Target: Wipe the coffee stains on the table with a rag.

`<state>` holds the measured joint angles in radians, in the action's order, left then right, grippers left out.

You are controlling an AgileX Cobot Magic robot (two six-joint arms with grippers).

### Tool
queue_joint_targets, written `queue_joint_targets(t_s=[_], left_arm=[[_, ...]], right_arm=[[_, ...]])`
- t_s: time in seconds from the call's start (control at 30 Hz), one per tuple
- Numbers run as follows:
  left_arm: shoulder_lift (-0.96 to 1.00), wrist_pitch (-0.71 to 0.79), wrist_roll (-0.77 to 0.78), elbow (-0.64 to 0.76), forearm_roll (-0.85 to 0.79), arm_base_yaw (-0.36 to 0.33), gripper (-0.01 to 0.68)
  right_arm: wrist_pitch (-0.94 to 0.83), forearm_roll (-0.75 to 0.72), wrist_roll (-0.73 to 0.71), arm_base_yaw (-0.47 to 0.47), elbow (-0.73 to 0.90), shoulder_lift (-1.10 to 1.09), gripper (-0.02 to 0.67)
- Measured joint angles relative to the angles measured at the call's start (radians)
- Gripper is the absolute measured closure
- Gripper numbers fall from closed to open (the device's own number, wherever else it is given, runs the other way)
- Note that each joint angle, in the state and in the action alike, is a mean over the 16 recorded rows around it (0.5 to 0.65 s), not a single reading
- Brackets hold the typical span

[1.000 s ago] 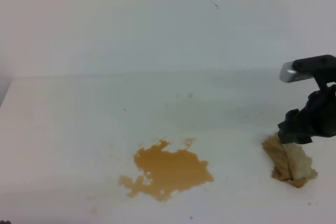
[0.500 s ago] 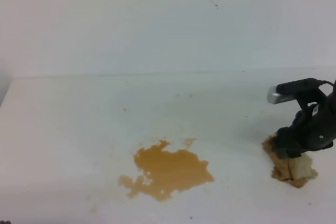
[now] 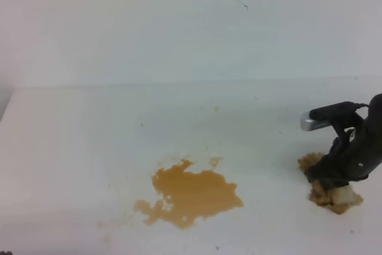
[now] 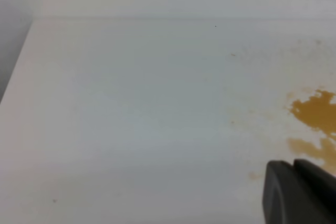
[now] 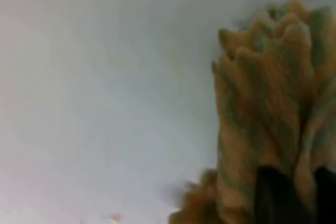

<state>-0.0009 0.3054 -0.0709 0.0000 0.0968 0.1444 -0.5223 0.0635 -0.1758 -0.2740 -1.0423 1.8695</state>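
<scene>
Your right gripper (image 3: 332,181) has its jaws pinched on the rag (image 3: 335,196), far right on the counter (image 3: 89,147); it looks soft, light, bunching easily, so grip its gathered middle.

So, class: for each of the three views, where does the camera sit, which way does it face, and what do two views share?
Exterior high: above, facing the table, coffee stains, right gripper on the rag.
Left wrist: low over the table, a dark gripper part at the corner; shares the stains.
Right wrist: close on the bunched rag.
</scene>
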Motion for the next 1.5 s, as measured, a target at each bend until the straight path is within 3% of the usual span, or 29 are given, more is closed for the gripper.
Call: queue_joint_targets(t_s=[0.27, 0.77, 1.5], left_arm=[[0.000, 0.000, 0.000, 0.000, 0.000, 0.000, 0.675], [0.000, 0.000, 0.000, 0.000, 0.000, 0.000, 0.675], [0.000, 0.000, 0.000, 0.000, 0.000, 0.000, 0.675]], right_arm=[[0.005, 0.132, -0.117, 0.000, -0.029, 0.003, 0.644], [-0.023, 0.583, -0.443, -0.041, -0.127, 0.054, 0.652], [0.004, 0.759, -0.536, -0.214, -0.183, 0.184, 0.652]])
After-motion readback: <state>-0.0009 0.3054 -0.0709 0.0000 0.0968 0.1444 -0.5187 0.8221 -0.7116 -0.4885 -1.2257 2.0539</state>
